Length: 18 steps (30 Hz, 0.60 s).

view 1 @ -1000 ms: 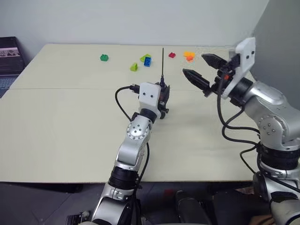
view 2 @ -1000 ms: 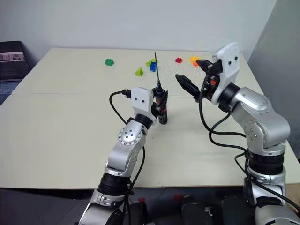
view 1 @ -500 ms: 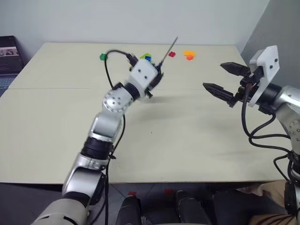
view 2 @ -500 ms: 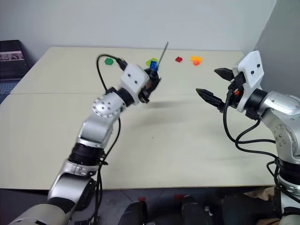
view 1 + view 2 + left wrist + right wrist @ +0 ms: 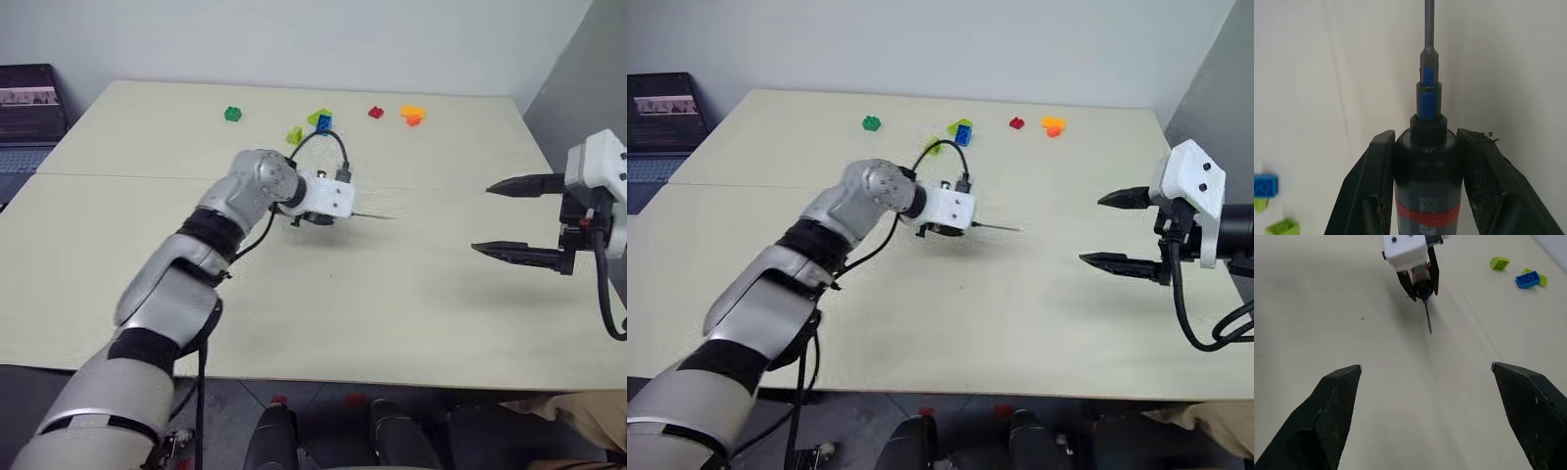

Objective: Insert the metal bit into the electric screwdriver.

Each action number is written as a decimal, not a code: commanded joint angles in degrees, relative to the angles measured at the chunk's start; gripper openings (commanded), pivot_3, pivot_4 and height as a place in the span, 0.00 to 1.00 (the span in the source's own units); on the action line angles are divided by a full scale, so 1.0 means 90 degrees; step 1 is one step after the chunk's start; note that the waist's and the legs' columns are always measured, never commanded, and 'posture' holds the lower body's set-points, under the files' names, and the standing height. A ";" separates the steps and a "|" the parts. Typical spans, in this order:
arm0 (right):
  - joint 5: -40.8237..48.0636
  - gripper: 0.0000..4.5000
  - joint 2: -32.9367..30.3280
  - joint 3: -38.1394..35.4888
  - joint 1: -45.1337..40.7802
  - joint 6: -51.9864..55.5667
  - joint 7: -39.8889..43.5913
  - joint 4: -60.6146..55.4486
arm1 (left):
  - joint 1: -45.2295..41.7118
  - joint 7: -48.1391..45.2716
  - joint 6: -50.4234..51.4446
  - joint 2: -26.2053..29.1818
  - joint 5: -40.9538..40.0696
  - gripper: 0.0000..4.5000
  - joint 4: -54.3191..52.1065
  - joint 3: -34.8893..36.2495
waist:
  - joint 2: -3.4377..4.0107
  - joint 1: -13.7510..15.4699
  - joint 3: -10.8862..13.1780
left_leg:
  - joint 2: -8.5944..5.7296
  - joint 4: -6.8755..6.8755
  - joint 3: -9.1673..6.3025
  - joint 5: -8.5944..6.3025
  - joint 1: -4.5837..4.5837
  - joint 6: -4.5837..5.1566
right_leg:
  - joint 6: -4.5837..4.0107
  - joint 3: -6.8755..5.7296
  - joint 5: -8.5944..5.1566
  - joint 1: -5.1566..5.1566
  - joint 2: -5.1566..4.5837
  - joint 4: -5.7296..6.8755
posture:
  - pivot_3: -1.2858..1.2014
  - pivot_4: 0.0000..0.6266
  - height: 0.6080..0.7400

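Over the middle of the bench (image 5: 411, 313), the left claw (image 5: 1426, 161) is clamped around the electric screwdriver (image 5: 1426, 196). The metal bit (image 5: 997, 228) is seated in its nose and points toward the bench's right edge. The right claw (image 5: 517, 217) hovers over that right edge, well apart, fingers spread wide and empty. Small coloured blocks (image 5: 319, 121) lie near the far edge.

Soft, even light falls from above on the pale table (image 5: 411, 323), with no glare and only a faint, diffuse shadow under the left gripper (image 5: 965, 227). The head views are sharp in the middle, though the far toy bricks (image 5: 318, 122) look slightly soft, perhaps from distance. In the left wrist view the electric screwdriver (image 5: 1426, 196) close to the lens is crisp, while the table behind it is washed out and featureless.
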 commanded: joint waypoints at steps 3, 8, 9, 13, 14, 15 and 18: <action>-0.0055 1.00 -0.0038 -0.0149 0.0132 -0.0259 0.0115 -0.0089 | -0.0255 0.0039 -0.0428 -0.0591 0.0345 0.36 0.1089 -0.0051 | 0.0001 -0.0028 0.0000 | 0.0000 -0.0001 0.0000 0.0000 0.0001 0.0000 | -0.0001 0.0002 0.0001 -0.0001 0.0001 0.0005 | 0.52 0.24 1.00; -0.0021 1.00 0.0037 -0.0212 0.0272 -0.0286 0.0004 -0.0171 | -0.0216 0.0114 -0.0432 -0.0804 0.0388 0.44 0.1415 0.0102 | 0.0002 -0.0034 -0.0001 | -0.0001 0.0004 -0.0002 0.0000 0.0006 0.0000 | 0.0000 0.0003 0.0000 0.0000 0.0001 0.0024 | 0.52 0.24 1.00; -0.0012 1.00 0.0044 -0.0220 0.0286 -0.0285 -0.0013 -0.0180 | -0.0211 0.0054 -0.0425 -0.0823 0.0347 0.51 0.1436 0.0159 | 0.0002 -0.0034 -0.0001 | -0.0001 0.0005 -0.0002 0.0000 0.0008 0.0000 | 0.0001 0.0003 0.0000 0.0001 0.0001 0.0027 | 0.52 0.24 1.00; 0.0018 1.00 0.0040 -0.0191 0.0313 -0.0276 -0.0021 -0.0187 | -0.0261 -0.0464 -0.0355 -0.0780 -0.0001 0.68 0.1317 0.0597 | 0.0002 -0.0036 -0.0001 | -0.0002 0.0008 -0.0003 0.0000 0.0008 0.0000 | 0.0004 0.0002 0.0000 0.0002 0.0001 0.0032 | 0.52 0.24 1.00; 0.0026 1.00 0.0036 -0.0182 0.0312 -0.0274 -0.0018 -0.0187 | -0.0283 -0.0605 -0.0313 -0.0735 -0.0106 0.73 0.1256 0.0713 | 0.0002 -0.0035 -0.0001 | -0.0002 0.0009 -0.0003 0.0001 0.0008 -0.0001 | 0.0004 0.0002 0.0001 0.0002 0.0001 0.0033 | 0.52 0.24 1.00; 0.0032 1.00 0.0034 -0.0178 0.0312 -0.0273 -0.0015 -0.0188 | -0.0294 -0.0698 -0.0284 -0.0706 -0.0166 0.77 0.1216 0.0788 | 0.0002 -0.0035 -0.0001 | -0.0002 0.0009 -0.0004 0.0001 0.0008 -0.0001 | 0.0002 0.0002 0.0002 0.0002 0.0001 0.0034 | 0.52 0.24 1.00; 0.0048 1.00 0.0069 -0.0093 0.0248 -0.0291 -0.0012 -0.0162 | -0.0315 -0.1308 -0.0026 -0.0377 -0.0667 0.89 0.0783 0.1261 | 0.0002 -0.0042 -0.0001 | -0.0002 0.0010 -0.0005 0.0001 0.0009 0.0000 | 0.0000 0.0001 0.0003 0.0002 0.0001 0.0039 | 0.52 0.24 1.00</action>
